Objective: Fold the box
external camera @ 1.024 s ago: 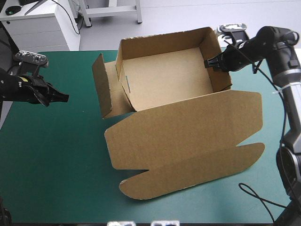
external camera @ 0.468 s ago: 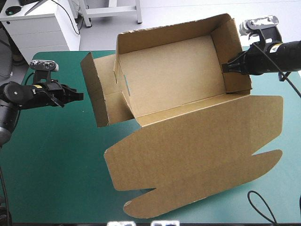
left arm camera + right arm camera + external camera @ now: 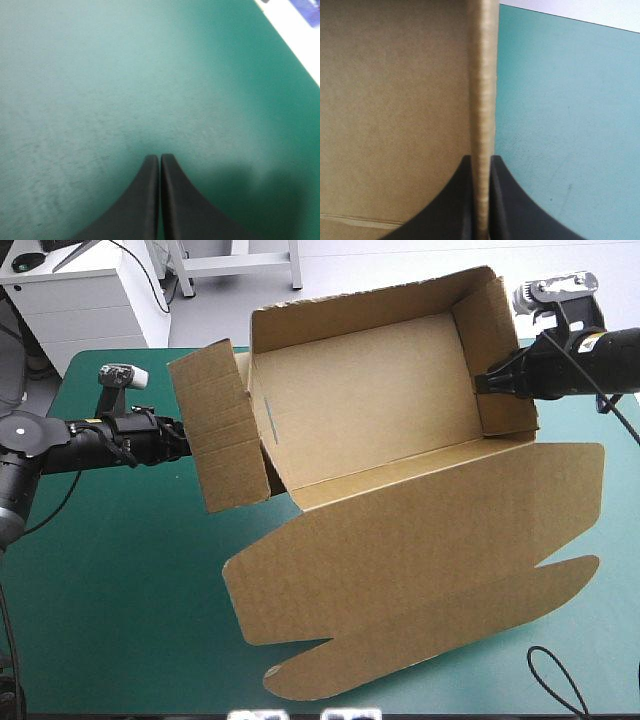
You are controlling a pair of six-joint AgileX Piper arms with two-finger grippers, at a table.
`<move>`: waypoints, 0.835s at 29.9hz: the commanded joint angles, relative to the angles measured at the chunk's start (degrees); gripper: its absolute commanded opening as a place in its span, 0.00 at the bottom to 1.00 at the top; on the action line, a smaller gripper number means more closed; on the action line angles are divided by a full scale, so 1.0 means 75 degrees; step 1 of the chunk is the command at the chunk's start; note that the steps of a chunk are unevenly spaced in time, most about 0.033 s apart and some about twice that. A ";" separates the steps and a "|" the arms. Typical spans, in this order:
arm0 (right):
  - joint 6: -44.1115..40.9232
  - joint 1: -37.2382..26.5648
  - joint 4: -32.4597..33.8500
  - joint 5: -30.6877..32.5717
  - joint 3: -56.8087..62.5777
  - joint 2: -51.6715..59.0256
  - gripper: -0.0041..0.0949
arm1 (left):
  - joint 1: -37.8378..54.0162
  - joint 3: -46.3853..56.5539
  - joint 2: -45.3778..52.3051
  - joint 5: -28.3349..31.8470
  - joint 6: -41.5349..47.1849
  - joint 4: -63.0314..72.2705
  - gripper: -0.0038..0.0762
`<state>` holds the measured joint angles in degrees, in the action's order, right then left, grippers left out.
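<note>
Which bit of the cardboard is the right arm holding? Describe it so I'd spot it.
Find the brown box held up open above the teal-green table. At its right end rises a short upright wall. It alone is pinched at its edge between the black fingers of the right gripper.

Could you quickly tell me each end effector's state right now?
Left end effector: closed, empty.
Right end effector: closed on the box.

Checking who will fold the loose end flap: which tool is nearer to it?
Left. The left tool sits right at the flap's outer side, shut; contact is unclear. The right tool is across the box, clamped on the opposite end wall.
</note>
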<state>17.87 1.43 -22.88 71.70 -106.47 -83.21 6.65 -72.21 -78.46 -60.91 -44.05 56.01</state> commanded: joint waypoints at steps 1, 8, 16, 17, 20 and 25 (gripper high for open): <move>-0.0132 -0.0051 -0.0370 -0.0452 -0.0163 0.0289 0.02 | 0.0004 -0.0183 0.0214 -0.0579 -0.0460 0.1532 0.04; -0.0229 -0.0051 -0.0370 -0.0582 -0.0163 0.0289 0.02 | 0.0004 -0.0183 0.0214 -0.1434 -0.0899 0.3122 0.04; -0.0301 -0.0051 -0.0277 -0.0655 -0.0163 0.0289 0.02 | 0.0004 -0.0183 0.0214 -0.1730 -0.1021 0.3939 0.04; -0.0372 -0.0051 -0.0175 -0.0717 -0.0163 0.0289 0.02 | 0.0004 -0.0183 0.0214 -0.1730 -0.1021 0.4020 0.04; -0.0579 -0.0051 0.0001 -0.0903 -0.0163 0.0289 0.02 | 0.0004 -0.0183 0.0214 -0.1730 -0.0980 0.4372 0.04; -0.0664 -0.0037 -0.0026 -0.1022 -0.0163 0.0289 0.02 | -0.0189 -0.0183 0.0214 -0.1730 -0.0996 0.4819 0.08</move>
<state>14.17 1.43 -20.93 68.45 -106.47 -83.21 6.46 -72.21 -78.46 -69.41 -51.64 85.48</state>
